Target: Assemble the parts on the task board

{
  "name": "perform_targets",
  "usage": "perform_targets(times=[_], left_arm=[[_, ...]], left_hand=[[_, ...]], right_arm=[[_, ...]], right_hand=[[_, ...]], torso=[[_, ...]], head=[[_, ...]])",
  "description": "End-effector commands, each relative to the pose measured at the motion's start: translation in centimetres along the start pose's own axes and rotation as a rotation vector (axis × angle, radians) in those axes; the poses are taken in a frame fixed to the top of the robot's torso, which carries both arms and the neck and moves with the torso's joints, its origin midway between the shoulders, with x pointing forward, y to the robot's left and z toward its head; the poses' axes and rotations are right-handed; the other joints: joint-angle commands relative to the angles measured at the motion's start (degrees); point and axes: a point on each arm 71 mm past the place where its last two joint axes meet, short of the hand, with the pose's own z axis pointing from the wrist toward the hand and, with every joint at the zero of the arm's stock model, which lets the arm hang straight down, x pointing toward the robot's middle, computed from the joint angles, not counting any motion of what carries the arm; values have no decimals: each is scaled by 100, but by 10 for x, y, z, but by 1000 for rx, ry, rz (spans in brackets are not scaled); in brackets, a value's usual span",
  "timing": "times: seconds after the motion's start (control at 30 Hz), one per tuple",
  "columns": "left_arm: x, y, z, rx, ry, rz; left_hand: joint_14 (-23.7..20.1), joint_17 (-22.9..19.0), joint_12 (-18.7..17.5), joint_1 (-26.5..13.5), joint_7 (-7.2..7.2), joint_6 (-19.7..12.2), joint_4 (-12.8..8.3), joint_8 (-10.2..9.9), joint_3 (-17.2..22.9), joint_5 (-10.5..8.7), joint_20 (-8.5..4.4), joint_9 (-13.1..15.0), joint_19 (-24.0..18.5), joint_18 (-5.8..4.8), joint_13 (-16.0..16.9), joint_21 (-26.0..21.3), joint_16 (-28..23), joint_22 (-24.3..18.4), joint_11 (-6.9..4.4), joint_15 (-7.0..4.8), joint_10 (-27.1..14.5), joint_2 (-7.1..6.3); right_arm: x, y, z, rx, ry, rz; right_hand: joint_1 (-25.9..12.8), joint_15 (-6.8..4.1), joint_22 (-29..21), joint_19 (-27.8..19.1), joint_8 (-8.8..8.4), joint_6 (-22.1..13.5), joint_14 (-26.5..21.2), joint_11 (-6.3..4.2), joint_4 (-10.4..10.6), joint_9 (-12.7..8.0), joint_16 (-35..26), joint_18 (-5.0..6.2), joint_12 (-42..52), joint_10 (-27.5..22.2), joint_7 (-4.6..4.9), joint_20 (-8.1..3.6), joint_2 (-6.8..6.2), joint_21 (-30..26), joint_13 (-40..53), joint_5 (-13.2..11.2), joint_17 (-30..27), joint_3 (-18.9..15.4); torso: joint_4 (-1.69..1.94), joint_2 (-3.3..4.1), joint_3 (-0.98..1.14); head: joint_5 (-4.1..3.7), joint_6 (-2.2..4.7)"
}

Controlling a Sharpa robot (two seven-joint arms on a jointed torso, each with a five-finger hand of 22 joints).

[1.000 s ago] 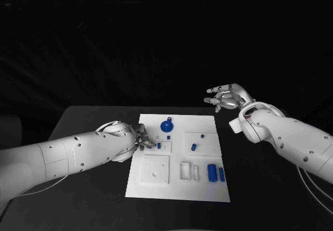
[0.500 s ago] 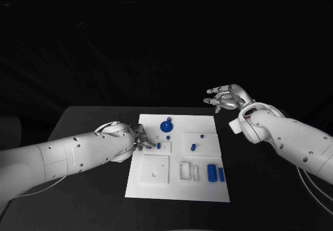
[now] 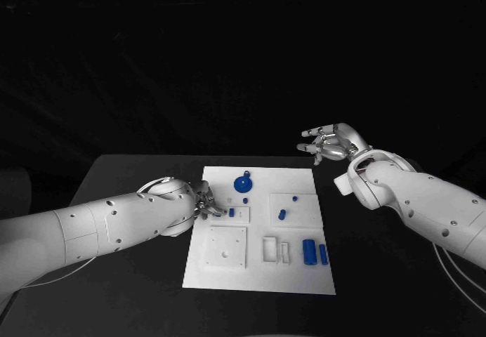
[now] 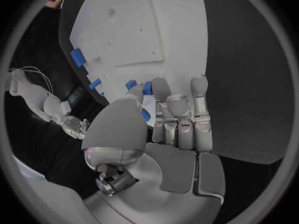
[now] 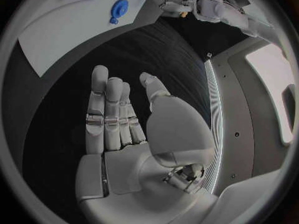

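Note:
The white task board (image 3: 304,274) lies in the middle of the black table. On it are a round blue part (image 3: 243,184), small blue pegs (image 3: 284,213) and two long blue blocks (image 3: 309,252). My left hand (image 3: 208,203) is at the board's left edge, its fingertips down among small blue parts (image 3: 231,211). In the left wrist view the fingers (image 4: 179,114) are bent unevenly, the middle ones curled in more. A small blue part (image 4: 144,115) shows between thumb and finger; whether it is pinched is unclear. My right hand (image 3: 329,142) hangs raised beyond the board's far right corner, fingers apart and holding nothing (image 5: 121,114).
A raised white square plate (image 3: 228,246) sits on the board's near left, with white slots (image 3: 272,249) beside it. The right wrist view shows the board (image 5: 69,30) and the round blue part (image 5: 119,7) far off. Bare black table lies on either side of the board.
The left hand's fingers have shifted very slightly at the board's left edge. The right hand has stayed where it was.

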Motion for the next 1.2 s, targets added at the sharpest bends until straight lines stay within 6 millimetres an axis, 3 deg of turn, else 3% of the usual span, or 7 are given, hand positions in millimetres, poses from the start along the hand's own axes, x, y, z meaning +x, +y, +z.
perform_targets(times=[0.03, 0.73, 0.93, 0.97, 1.0, 1.03, 1.2], left_arm=[[7, 5, 1, -21, 16, 9], [7, 2, 3, -21, 15, 6], [7, 5, 3, -22, 21, 2], [7, 6, 3, -21, 22, 0], [7, 6, 2, -20, 23, -3], [7, 6, 2, -19, 24, -5], [7, 9, 0, -20, 22, -16]], left_hand=[[-2, 6, 26, -38, 9, -17, 144, 19, 13, -25, -35, 7, 22, -56, 7, -18, 18, 97, -16, -38, -29, -92], [8, 34, 29, -75, 7, -12, 329, 60, 19, -66, -38, 41, 31, -56, 9, -16, 34, 98, -17, -41, -21, -156], [-13, 0, 25, -232, 23, -21, 423, 52, -42, -155, -30, 32, 21, -53, 10, -25, 11, 95, -8, -31, -40, -394], [-16, -7, 24, -260, 25, -26, 426, 51, -42, -226, -28, 31, 21, -52, 10, -28, 7, 95, -7, -30, -44, -416], [-24, -19, 19, -371, 32, -42, 427, 41, -58, -928, -29, 28, 17, -55, 9, -30, -2, 95, -7, -29, -49, -488], [-30, -32, 20, -435, 34, -54, 446, 39, -56, -1143, -24, 27, 15, -54, 11, -34, -11, 95, -2, -24, -57, -546], [-43, -71, 22, -648, 46, -104, 461, 31, -141, -1851, -15, 23, 14, -45, 12, -43, -34, 95, 6, -16, -75, -690]], right_arm=[[1, 0, 0, -6, 8, 2], [3, 0, 0, -5, 12, 3], [2, 0, 0, -4, 12, 3], [2, 0, 0, -4, 12, 3], [2, 0, 0, -4, 11, 2], [2, -1, 0, -4, 11, 2], [2, -1, -1, -3, 11, 2]], right_hand=[[-17, 15, -6, 0, -21, -56, -38, -2, 23, -3, 9, 84, 24, -28, -4, 29, -20, 14, -8, 28, -9, 0], [-17, 16, -11, -1, -20, -55, -39, -2, 37, -3, 8, 84, 26, -30, -5, 30, -21, 13, -8, 35, -11, -4], [-19, 17, -15, 0, -21, -64, -40, -1, 52, -3, 8, 84, 27, -32, -4, 30, -25, 13, -8, 40, -11, -12], [-19, 17, -15, 0, -21, -64, -40, -1, 52, -3, 8, 84, 27, -32, -4, 30, -25, 13, -8, 40, -11, -12], [-19, 17, -15, 0, -21, -64, -40, -1, 52, -3, 8, 84, 27, -32, -4, 30, -25, 13, -8, 40, -11, -12], [-19, 17, -15, 0, -21, -64, -40, -1, 52, -3, 8, 84, 27, -32, -4, 30, -25, 13, -8, 40, -11, -12], [-22, 18, -18, -1, -21, -68, -41, 0, 63, -4, 7, 84, 27, -33, -3, 31, -25, 12, -7, 41, -11, -16]], torso=[[1, 2, 0], [-3, -1, 4], [2, -1, 1], [1, 0, -1], [1, 0, -2], [1, 0, -3], [6, -2, -3]], head=[[3, 3], [3, 2], [-14, -4], [-14, -4], [-17, 2], [-18, 4], [-16, 3]])
